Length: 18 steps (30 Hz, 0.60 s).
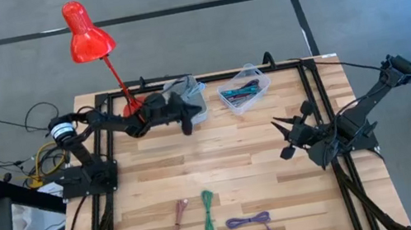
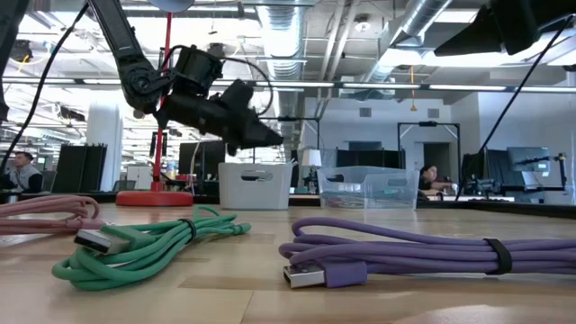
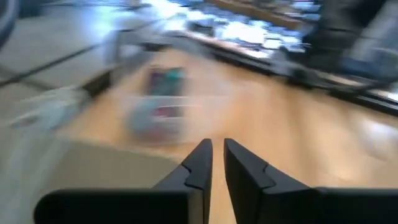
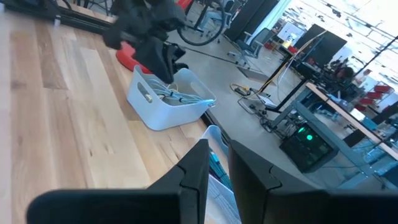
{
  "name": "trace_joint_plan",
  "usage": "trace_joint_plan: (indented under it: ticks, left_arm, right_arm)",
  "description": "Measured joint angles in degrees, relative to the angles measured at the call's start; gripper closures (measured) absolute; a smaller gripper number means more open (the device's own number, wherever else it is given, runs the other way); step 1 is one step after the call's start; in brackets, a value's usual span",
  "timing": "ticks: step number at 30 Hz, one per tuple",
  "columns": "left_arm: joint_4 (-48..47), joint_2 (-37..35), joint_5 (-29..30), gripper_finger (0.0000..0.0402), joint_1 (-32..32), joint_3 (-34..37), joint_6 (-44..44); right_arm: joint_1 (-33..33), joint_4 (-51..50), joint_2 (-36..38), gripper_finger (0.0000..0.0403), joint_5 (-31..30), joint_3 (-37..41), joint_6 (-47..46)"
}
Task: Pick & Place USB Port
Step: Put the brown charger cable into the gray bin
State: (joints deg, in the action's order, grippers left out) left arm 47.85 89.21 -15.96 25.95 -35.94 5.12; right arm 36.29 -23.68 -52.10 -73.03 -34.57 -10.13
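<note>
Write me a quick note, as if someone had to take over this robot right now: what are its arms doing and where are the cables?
Left end effector: over the near edge of the white bin, fingers close together, nothing visibly between them.
Right end effector: parked at the table's right side, fingers nearly together, empty.
Cables: some already in the white bin; others in the clear bin.
Left on the table's front: pink cable, green cable, purple cable.
Remaining: those three loose cables look unsorted.
</note>
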Motion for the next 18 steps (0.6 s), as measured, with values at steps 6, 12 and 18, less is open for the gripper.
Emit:
trace_joint_plan:
  ticks: [6, 12, 18]
  left_arm:
    - [-9.82, -4.62, -5.70, 0.0378, -1.56, 0.07, -2.31]
    - [-31.52, -15.83, -4.92, 0.0385, -1.48, 0.09, -6.66]
    - [-42.87, -23.44, -5.00, 0.0386, -4.19, 0.11, -6.31]
  right_arm:
    - [0.02, -0.06, 0.02, 0.0349, 1.18, 0.01, 0.00]
    - [-0.03, -0.07, 0.02, 0.0349, 1.13, 0.01, 0.00]
    - [-0.68, -0.04, 0.02, 0.0349, 1.09, 0.01, -0.50]
